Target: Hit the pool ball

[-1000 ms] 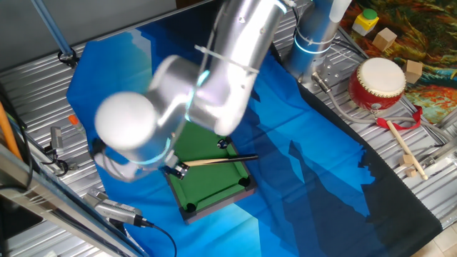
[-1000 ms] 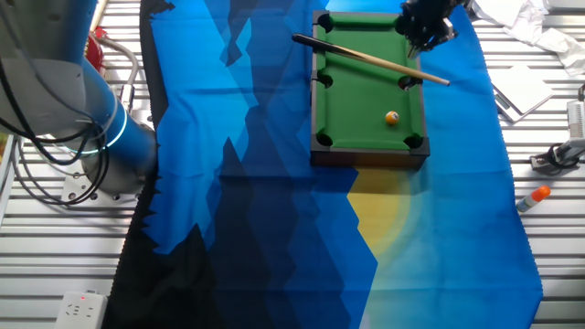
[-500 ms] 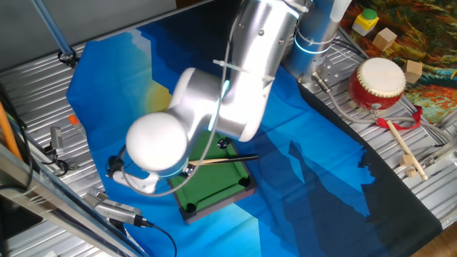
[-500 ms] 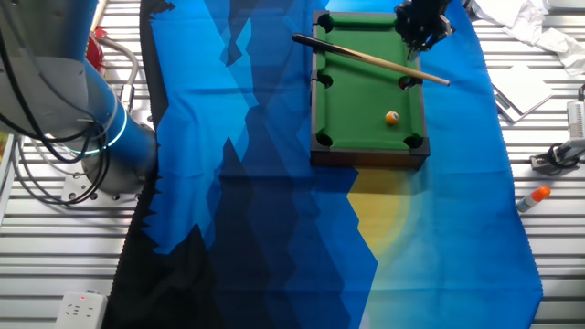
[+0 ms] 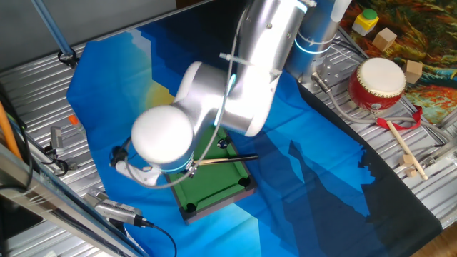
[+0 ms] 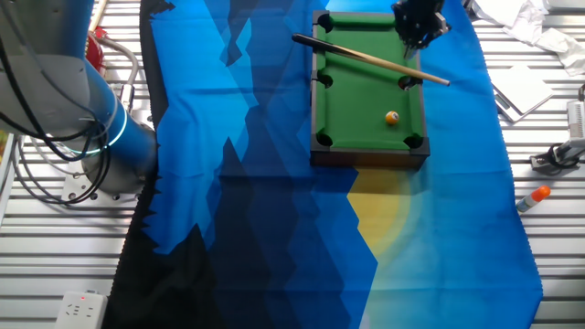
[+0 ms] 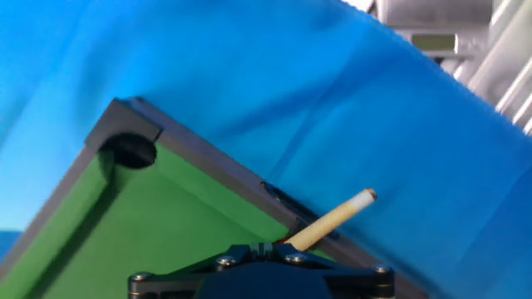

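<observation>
Black pincer [image 6: 419,29] hangs above wooden cue stick [image 6: 370,58], pointing down.

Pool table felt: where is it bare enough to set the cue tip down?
Bare felt lies between the cue and the ball, toward the near pockets. The far end is crowded: the gripper hangs over the cue there.

- my gripper [image 6: 419,35] has crept further toward the far end of the pool table [image 6: 368,151]
- my arm [image 5: 214,107] has swung right across the table
</observation>
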{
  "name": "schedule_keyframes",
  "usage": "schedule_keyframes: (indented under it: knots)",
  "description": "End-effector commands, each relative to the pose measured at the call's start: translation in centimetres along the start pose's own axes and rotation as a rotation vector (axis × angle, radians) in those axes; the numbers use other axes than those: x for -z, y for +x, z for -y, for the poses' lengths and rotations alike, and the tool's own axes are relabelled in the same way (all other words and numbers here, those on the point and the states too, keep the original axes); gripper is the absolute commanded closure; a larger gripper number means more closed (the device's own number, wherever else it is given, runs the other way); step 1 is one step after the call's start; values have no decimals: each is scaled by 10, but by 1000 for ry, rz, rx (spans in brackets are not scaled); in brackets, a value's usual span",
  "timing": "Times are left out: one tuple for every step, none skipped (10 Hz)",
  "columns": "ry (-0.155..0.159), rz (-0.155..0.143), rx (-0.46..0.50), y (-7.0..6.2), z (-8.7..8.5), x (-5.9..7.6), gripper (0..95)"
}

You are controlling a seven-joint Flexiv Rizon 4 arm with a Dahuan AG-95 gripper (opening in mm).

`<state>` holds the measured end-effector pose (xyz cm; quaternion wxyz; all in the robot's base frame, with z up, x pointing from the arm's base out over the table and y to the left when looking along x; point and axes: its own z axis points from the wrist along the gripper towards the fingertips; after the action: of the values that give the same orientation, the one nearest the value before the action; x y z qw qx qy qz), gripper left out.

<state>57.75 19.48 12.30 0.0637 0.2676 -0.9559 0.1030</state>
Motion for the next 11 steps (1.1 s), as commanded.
schedule_keyframes:
  knots:
    - [-190, -69, -378, 32, -29, 17, 950]
    - [-187, -76, -375, 38, -36, 13, 950]
    - [-187, -76, -364, 43, -41, 10, 950]
    - [-188, -76, -323, 50, -50, 5, 950]
    - [-190, -75, -295, 53, -53, 3, 950]
    - [-191, -66, -207, 56, -57, 2, 950]
    - [-186, -58, -144, 57, -59, 1, 950]
    - [-175, -43, -53, 58, -60, 1, 950]
    - [-160, -33, 8, 58, -60, 1, 950]
    - [-118, -22, 86, 57, -60, 1, 950]
    - [-87, -20, 129, 57, -60, 1, 950]
